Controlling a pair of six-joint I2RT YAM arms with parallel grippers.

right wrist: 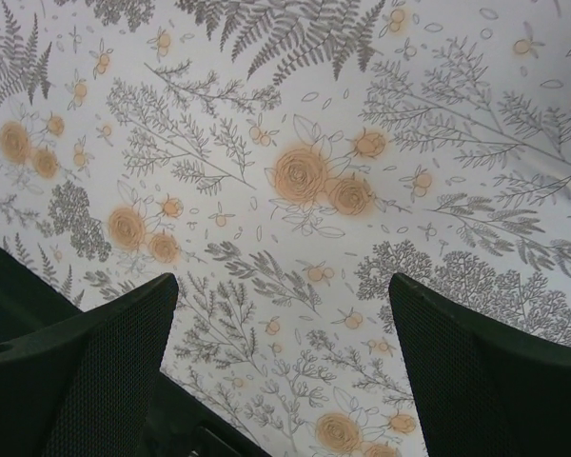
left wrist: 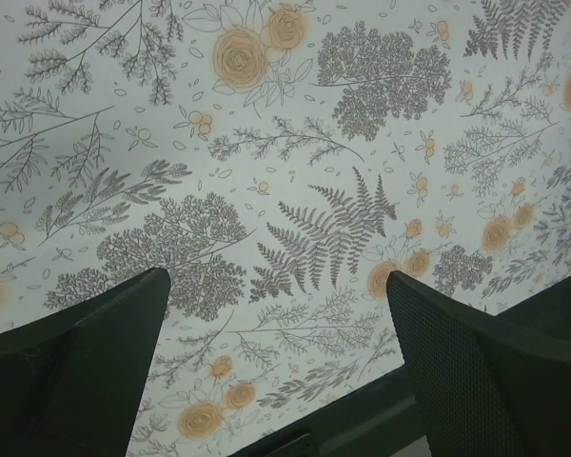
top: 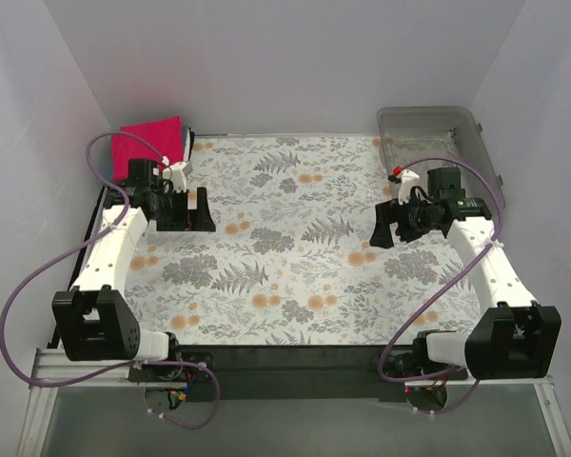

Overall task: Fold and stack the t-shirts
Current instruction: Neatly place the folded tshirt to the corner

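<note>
A folded crimson-pink t-shirt lies at the far left corner of the table, partly behind my left arm. The teal-blue t-shirt is out of view. My left gripper is open and empty, hovering above the floral tablecloth just in front of the pink shirt; its wrist view shows only cloth between the fingers. My right gripper is open and empty above the cloth at the right, with only the pattern between its fingers.
A clear plastic bin stands at the far right corner, behind my right arm. The floral tablecloth covers the table. White walls close in on three sides.
</note>
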